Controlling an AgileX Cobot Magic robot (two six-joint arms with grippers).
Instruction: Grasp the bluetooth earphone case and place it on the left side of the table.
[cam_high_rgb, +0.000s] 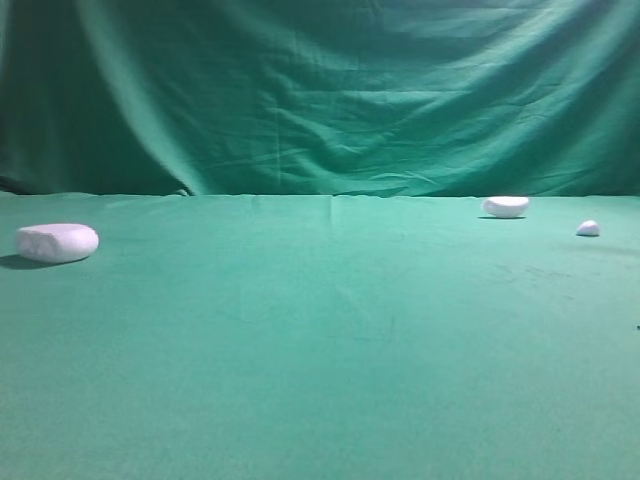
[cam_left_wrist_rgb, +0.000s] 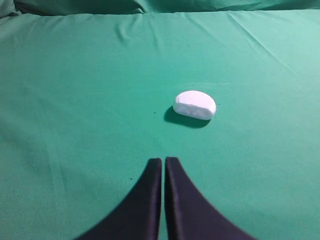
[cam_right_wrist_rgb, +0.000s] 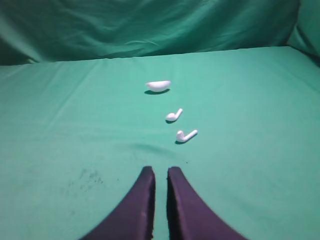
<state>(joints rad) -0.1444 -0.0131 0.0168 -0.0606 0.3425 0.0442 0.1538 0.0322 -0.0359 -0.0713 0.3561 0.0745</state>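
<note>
At far left of the exterior view, one bluetooth earphone case (cam_high_rgb: 57, 242) rests on the green bench (cam_high_rgb: 320, 380); one white lid-like piece (cam_high_rgb: 506, 206) and two earbuds (cam_right_wrist_rgb: 173, 116) lie right. Left claw (cam_left_wrist_rgb: 163, 161) and right claw (cam_right_wrist_rgb: 161, 171) are both together, empty; their arms are cut off.

— How many white things do you count?
— One earphone case (cam_high_rgb: 57, 242), one smaller curved white piece (cam_right_wrist_rgb: 158, 86), two earbuds (cam_right_wrist_rgb: 174, 116) (cam_right_wrist_rgb: 186, 135).
— And the rest?
— One desk (cam_high_rgb: 320, 380), and my two pincers (cam_left_wrist_rgb: 163, 161) (cam_right_wrist_rgb: 160, 171).
</note>
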